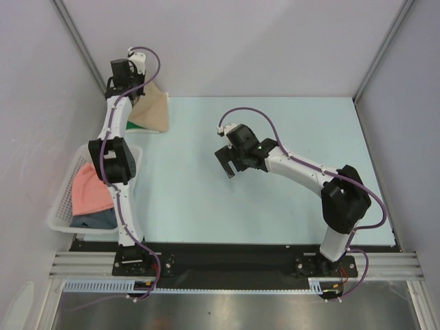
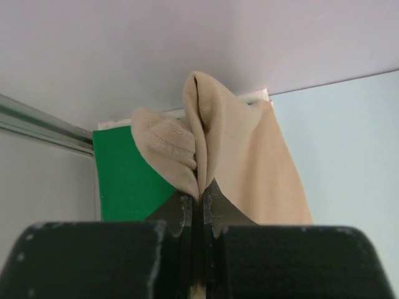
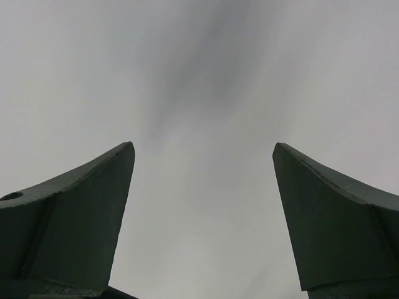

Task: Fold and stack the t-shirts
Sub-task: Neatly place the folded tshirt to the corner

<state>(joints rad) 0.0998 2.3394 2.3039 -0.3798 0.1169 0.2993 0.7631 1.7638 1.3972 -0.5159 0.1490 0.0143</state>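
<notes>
Arm (image 1: pixel 113 134) outstretched, end effector (image 2: pixel 199 200) pinching tan t-shirt (image 2: pixel 249 165)

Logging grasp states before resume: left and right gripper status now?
Left gripper: closed, pinching the tan t-shirt.
Right gripper: open, holding nothing.

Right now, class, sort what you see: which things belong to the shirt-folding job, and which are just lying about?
Job: tan shirt; green shirt; pink shirt; grey-blue shirt.

Lying about: white basket, holding the pink and grey-blue shirts; table.
</notes>
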